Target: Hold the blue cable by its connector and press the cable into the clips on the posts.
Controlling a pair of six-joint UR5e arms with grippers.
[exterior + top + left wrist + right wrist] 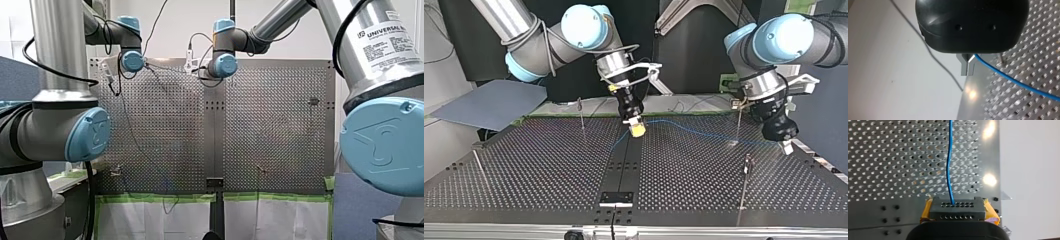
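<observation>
1. My right gripper (958, 207) is clenched on the blue cable (948, 170). In the right wrist view the cable runs straight into the dark holed block between its yellow pads (926, 211).
2. My left gripper (967, 70) has its 2 metal fingers (963, 67) pressed flat together. The cable comes out at their root, so it is grasped there too, and leads away over the holes.
3. In the top view the cable spans the 2 grippers in a shallow sag above the table (524, 170). A short tail drops from the right gripper toward the black strip (624, 165) at the table's middle.
4. Just beside the left gripper the cable crosses the far post (738, 125); whether they touch I cannot tell. The clip post (746, 167) stands nearer the camera, apart from the cable. The thin post (581, 117) stands beside the right gripper, also clear of the cable.
5. The left gripper hangs close to the table's edge at the top view's right. The right gripper sits over the middle, near the far edge.
6. The near half of the table lies open on both sides of the strip. A grey sheet (489, 102) lies off the table at the top view's left.
</observation>
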